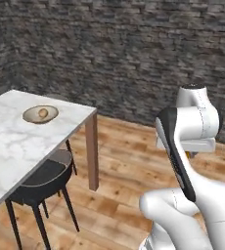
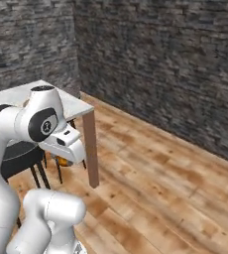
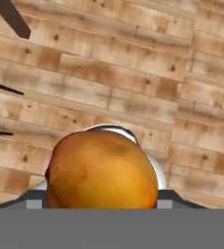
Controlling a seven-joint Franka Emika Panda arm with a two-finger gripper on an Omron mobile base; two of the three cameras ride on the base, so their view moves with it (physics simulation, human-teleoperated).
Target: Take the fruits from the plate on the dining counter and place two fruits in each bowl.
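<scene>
My pincer (image 3: 102, 206) holds an orange fruit (image 3: 102, 170), round, with a reddish blush on one side; in the hand view my dark finger tips show on either side of it. Beneath the fruit lies the wooden plank floor (image 3: 133, 63), and the thin dark legs of a chair (image 3: 11, 19) cross the upper left of that view.

In the right base view a sliver of the orange fruit (image 2: 62, 160) shows under my hand, which hangs off to the side of the worktop (image 2: 79, 105), above the floor and just beside the worktop's brown wooden leg (image 2: 90, 149).

In the left base view the white marble-patterned worktop (image 1: 16, 141) stretches away to the left, well apart from my arm. Near its far corner sits one tan bowl (image 1: 40, 114) with a pale fruit (image 1: 43, 113) lying inside it. A dark round chair (image 1: 43, 178) is tucked partly beneath the worktop's near edge. A dark stone wall (image 1: 124, 53) runs behind everything.
</scene>
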